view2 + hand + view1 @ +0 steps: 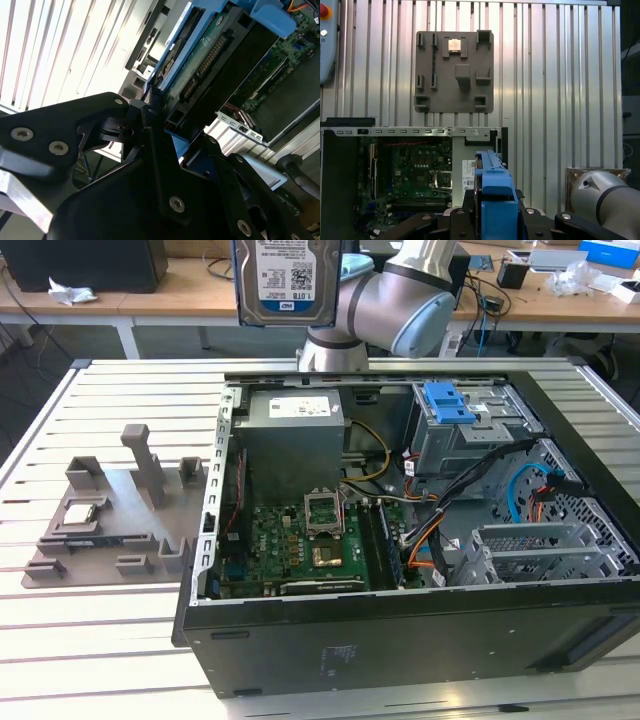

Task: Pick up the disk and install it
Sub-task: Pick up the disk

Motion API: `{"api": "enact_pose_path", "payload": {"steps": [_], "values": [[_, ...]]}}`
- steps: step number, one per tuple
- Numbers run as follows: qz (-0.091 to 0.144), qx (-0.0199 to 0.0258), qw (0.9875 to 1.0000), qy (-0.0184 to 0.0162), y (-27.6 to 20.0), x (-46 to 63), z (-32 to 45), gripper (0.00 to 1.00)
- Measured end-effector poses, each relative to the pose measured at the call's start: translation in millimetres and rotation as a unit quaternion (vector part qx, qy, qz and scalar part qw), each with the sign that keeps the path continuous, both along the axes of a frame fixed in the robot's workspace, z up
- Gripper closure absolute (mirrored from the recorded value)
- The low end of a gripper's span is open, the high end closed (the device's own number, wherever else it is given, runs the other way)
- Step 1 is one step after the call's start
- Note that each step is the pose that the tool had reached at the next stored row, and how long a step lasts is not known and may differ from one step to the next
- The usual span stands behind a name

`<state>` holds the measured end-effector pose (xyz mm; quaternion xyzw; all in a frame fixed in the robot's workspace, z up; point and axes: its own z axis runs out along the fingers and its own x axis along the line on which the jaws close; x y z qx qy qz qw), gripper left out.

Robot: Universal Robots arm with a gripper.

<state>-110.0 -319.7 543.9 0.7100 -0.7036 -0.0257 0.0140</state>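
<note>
Aluminium slats, pale and ribbed, make up the table (100, 640) that carries everything. On it an open black computer case (400, 640) lies on its side, showing a green motherboard (300, 540), a grey power supply (295, 435) and a grey metal drive cage (470, 435) topped by a blue bracket (448, 400). Just beside the case, toward the exterior view's left, a grey fixture plate (110, 510) lies flat on the slats with a small square chip (454, 45) seated in one of its pockets. Wooden desks (180, 290) strewn with cables and boxes run along the back of the room.

The disk (285, 280) hangs in the air above the far edge of the case, upright, well clear of the drive cage, in front of the silver and light-blue arm (390, 305). In the second wrist view the black gripper (160, 120) pinches one end of the disk between its fingers (150, 150), with the blue carrier frame along its edge.

The disk's white-and-blue label carries barcodes and faces the exterior camera. A white sticker (297, 408) sits on the power supply, and another pale label (340, 655) marks the case's outer wall
</note>
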Motion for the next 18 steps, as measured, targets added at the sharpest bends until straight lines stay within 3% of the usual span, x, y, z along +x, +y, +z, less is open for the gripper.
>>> {"api": "enact_pose_path", "payload": {"steps": [18], "values": [[0.000, 0.0000, 1.0000, 0.0000, -7.4, 0.0, -0.2, 0.63]]}}
